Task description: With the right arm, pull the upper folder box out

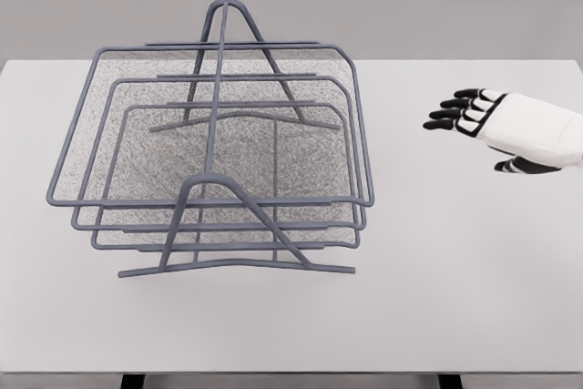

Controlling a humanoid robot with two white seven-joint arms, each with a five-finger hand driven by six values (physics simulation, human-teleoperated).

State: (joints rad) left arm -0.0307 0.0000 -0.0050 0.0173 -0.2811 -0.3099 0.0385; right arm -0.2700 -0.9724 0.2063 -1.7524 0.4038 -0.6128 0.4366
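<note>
The black fingers point(453, 114) of the right hand point(510, 127) are stretched out and loosely spread, pointing left toward the rack and holding nothing; the thumb shows below the white palm. The hand hovers over the right part of the pale grey desk point(455, 280), well apart from the rack. The dark grey wire-frame rack with three stacked mesh trays point(214, 225) stands on the left half of the desk. Its upper folder box, the topmost and widest mesh tray point(137, 97), sits in the rack above the two lower trays, its front rim lying across the rack's front A-shaped support.
</note>
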